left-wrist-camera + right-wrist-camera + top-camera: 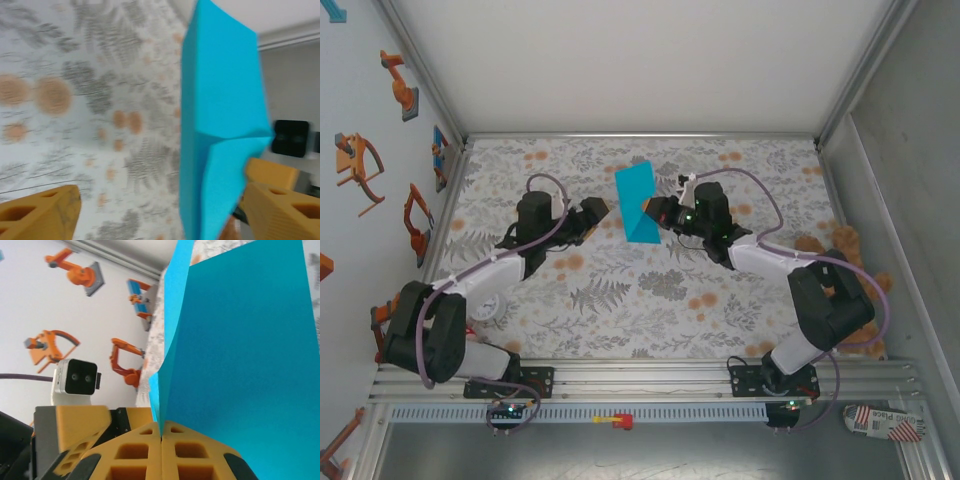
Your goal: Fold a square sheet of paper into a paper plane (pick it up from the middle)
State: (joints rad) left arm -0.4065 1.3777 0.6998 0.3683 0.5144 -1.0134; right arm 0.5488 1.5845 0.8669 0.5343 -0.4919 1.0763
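- The square sheet of paper [638, 205] – already folded, a crease showing – stood on edge above the floral tablecloth [620, 300], toward 12 o'clock from the table's middle.
- The right gripper [650, 210] reached in from 3 o'clock of the sheet. In the right wrist view its fingers [130, 455] were pressed together on the sheet's [240, 355] lower edge, pinching it.
- The left gripper [598, 212] sat at 9 o'clock of the sheet, just beside it.
- In the left wrist view its fingers [40, 215] stood wide apart – the sheet [220, 110] rose between them, nearer the 3 o'clock finger, and neither pad gripped it.
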